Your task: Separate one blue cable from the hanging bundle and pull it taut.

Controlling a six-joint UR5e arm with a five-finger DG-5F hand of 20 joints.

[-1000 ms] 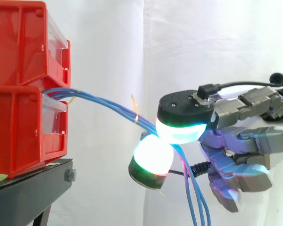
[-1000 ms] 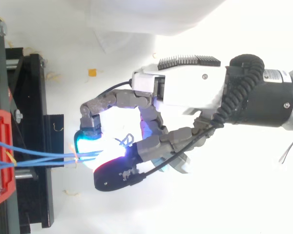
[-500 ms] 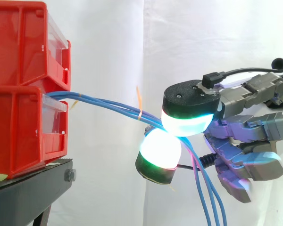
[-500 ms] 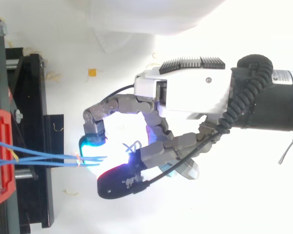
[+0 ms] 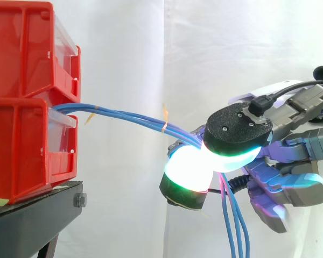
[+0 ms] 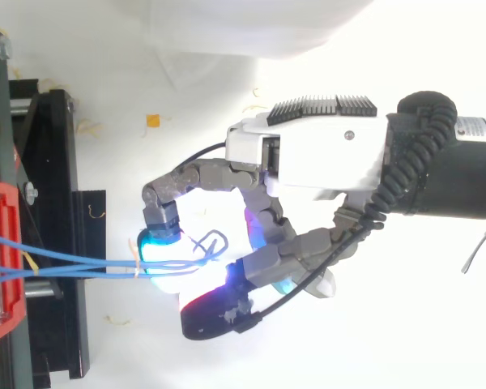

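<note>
The side view gives the heights: a bundle of thin blue cables [image 5: 124, 114] comes out where two glossy red plastic bins [image 5: 21, 150] stack, arcs gently rightward before the white curtain [image 5: 231, 48], then drops steeply. From above, the strands run nearly straight from the bins, one curling into a small loose loop by the fingertips, and a ribbed black heat sink [image 6: 324, 104] sits on the robot hand [image 6: 308, 154]. The hand pinches the bundle between two rounded glowing pads [image 5: 185, 164], with its other fingers curled. A thin orange tie [image 5: 164, 126] wraps the smooth strands just before the pinch. The bins rest on a black metal stand [image 5: 32, 220].
</note>
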